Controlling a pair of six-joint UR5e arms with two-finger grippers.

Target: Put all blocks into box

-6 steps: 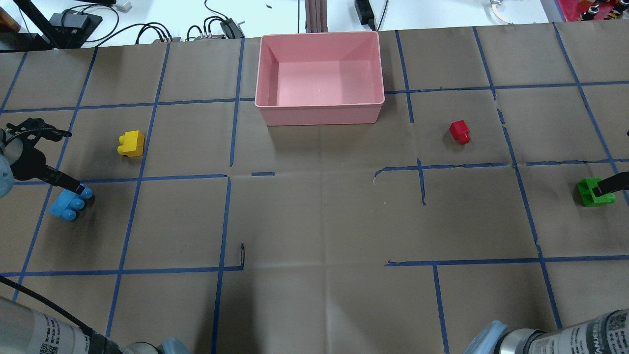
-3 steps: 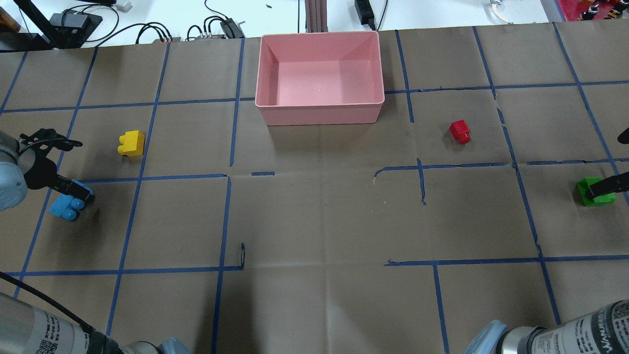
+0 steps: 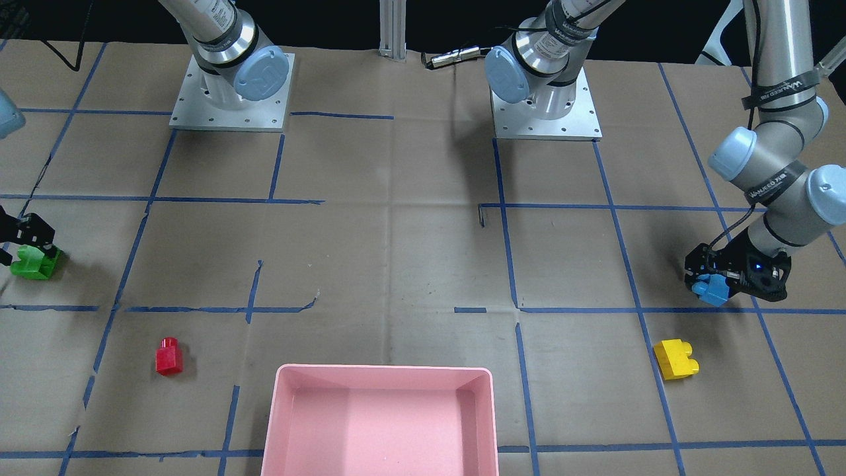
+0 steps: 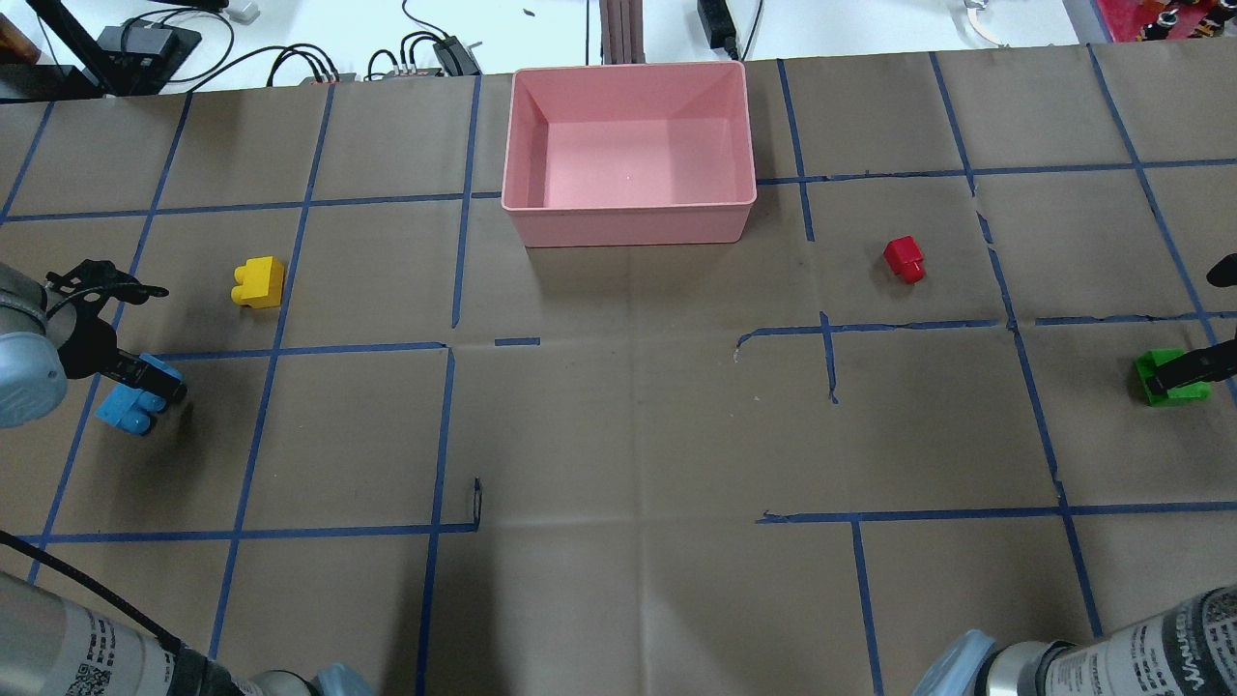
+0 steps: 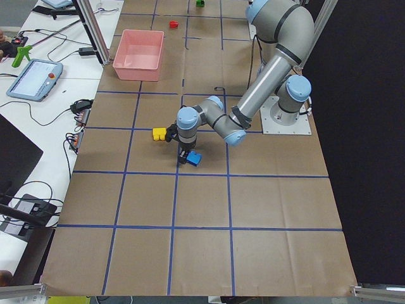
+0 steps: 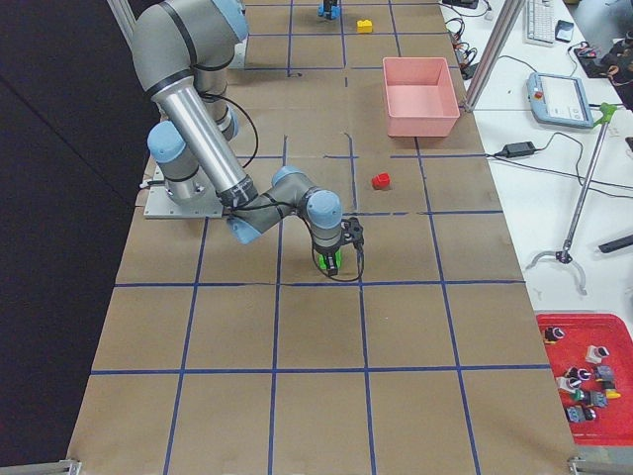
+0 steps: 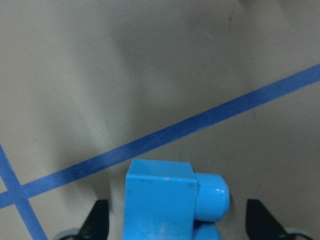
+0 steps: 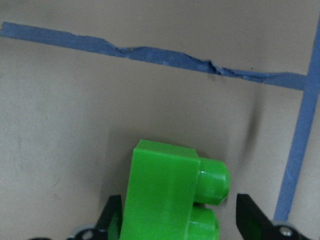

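Grasp step on both sides: left claw (image 7: 180,220) sits spread astride the light-blue block (image 7: 160,200), and right claw (image 8: 183,220) sits spread astride the green block (image 8: 165,185). Both blocks are on the desk (image 4: 618,435), far from the box (image 4: 628,220). Next move is probably pinch, lift and carry to the box; the yellow block (image 4: 257,282) and red block (image 4: 905,259) are not yet picked.

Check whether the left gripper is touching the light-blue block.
Apart. In the left wrist view the light-blue block sits between the fingertips of the left gripper, with bare table showing on both sides of it.
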